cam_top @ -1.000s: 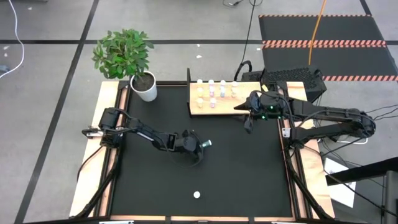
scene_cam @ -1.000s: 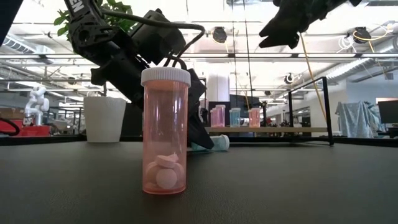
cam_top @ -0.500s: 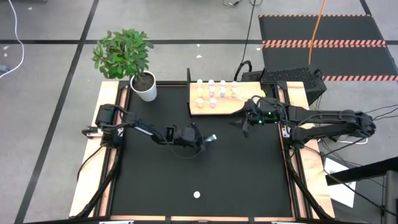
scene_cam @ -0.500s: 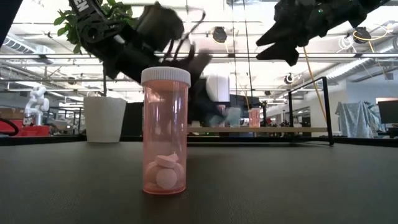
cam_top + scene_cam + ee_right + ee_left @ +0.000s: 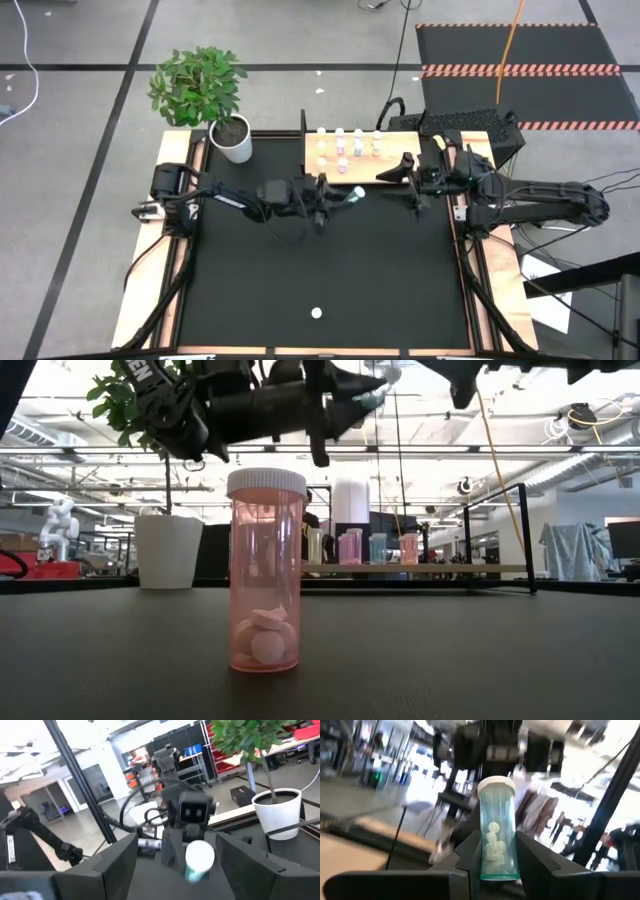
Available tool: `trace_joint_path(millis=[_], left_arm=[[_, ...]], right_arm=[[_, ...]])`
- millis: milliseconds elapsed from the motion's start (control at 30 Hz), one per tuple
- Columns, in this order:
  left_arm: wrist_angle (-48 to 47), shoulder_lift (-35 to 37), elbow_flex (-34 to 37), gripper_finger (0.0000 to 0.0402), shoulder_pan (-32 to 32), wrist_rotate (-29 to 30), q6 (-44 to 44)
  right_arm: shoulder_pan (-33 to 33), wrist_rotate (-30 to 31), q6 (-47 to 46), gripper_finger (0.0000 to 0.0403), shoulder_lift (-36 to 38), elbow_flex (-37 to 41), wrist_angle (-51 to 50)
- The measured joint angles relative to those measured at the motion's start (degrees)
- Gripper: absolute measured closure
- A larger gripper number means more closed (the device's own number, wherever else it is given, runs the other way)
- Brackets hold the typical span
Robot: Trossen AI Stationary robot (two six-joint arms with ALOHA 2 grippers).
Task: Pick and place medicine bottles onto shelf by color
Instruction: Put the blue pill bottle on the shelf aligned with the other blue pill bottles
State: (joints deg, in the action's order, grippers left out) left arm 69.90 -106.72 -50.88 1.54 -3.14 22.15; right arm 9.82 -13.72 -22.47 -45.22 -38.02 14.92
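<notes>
A teal bottle point(image 5: 496, 827) is held clamped in the jaws of the left gripper point(image 5: 335, 197), lifted above the table point(image 5: 300, 280) just short of the shelf point(image 5: 385, 172) — a handover appears to be in hand. The right gripper point(image 5: 408, 184) is seen facing it, jaws apart. A pink bottle point(image 5: 265, 570) is left standing on the table. Next, a close alignment is called for.

The pink bottle point(image 5: 266, 570) is clear, glossy plastic with a smooth white cap, and the teal bottle point(image 5: 497, 835) looks the same. The desk point(image 5: 300, 270) has a matt black top; the shelf point(image 5: 385, 172) is pale, smooth wood.
</notes>
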Motion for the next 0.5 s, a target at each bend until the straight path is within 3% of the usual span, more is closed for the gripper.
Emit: trace_joint_path(millis=[500], left_arm=[[0.6,0.0,-4.1,0.0297,0.6,-3.4,-3.9]], right_arm=[[-0.1,-0.1,3.6,0.0138,-9.4,0.0,8.4]])
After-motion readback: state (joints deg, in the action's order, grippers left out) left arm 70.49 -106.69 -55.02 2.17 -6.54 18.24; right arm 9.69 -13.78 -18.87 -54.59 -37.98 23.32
